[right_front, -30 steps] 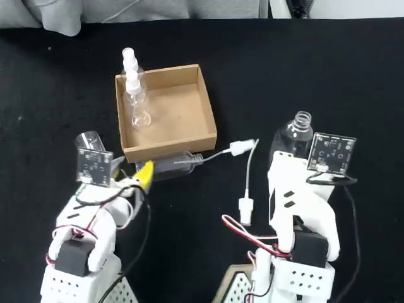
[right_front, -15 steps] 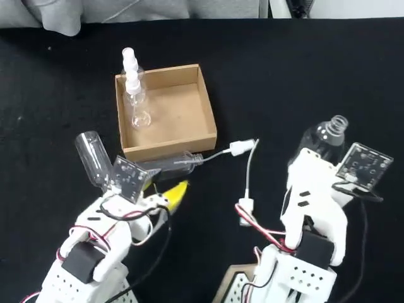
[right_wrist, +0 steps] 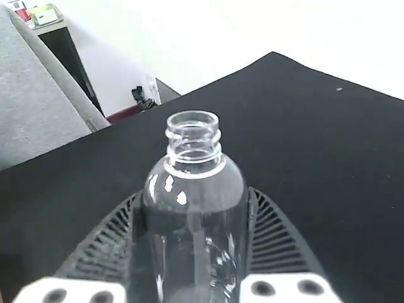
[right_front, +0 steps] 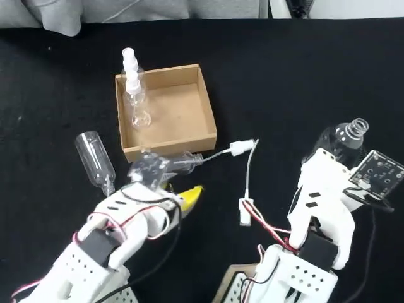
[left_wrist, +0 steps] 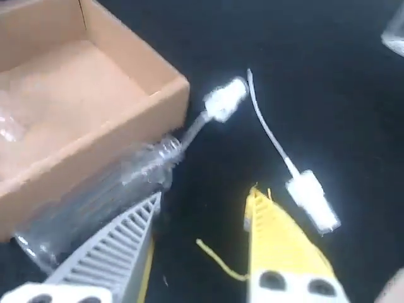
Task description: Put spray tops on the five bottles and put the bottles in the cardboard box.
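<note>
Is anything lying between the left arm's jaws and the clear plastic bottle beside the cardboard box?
Nothing visible does. The left arm's jaws stand open right at the clear plastic bottle, which lies along the outer wall of the brown cardboard box.

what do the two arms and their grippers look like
The left white plastic arm and the right white plastic arm share black motor blocks, perforated bases and loose red, white and black cables. The left gripper has one yellow finger and one grey ribbed finger. The right gripper has two dark ribbed fingers on white mounts with round holes.
</note>
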### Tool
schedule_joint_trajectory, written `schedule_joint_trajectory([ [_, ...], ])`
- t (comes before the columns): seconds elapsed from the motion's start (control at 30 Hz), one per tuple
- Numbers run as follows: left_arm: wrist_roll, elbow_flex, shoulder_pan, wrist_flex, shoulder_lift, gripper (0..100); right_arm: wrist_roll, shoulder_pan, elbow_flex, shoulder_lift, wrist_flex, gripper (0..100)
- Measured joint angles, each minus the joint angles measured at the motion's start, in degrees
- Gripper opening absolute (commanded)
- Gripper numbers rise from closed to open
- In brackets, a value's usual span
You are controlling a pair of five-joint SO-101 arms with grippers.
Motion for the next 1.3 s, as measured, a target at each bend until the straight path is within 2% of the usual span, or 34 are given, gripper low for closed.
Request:
schedule_joint_trajectory([
  [0.27, 5.89, -8.26, 6.15, -4.48, 18.02, 20, 0.00, 0.00, 0.00, 0.00, -0.18, 7.0],
  [0.53, 6.77, -13.71, 12.22, -10.55, 30.95, 20, 0.00, 0.00, 0.00, 0.00, -0.18, 7.0],
  [0.73, 6.95, -14.15, 12.92, -17.49, 39.47, 20, 0.00, 0.00, 0.00, 0.00, -0.18, 7.2],
  [0.87, 10.11, -14.24, 13.01, -22.59, 44.75, 20, 0.00, 0.00, 0.00, 0.00, -0.18, 7.3],
  [1.03, 11.16, -17.93, 13.10, -24.09, 50.73, 20, 0.00, 0.00, 0.00, 0.00, -0.18, 7.4],
  [1.3, 11.16, -22.95, 17.41, -24.18, 60.75, 20, 0.00, 0.00, 0.00, 0.00, -0.18, 7.4],
])
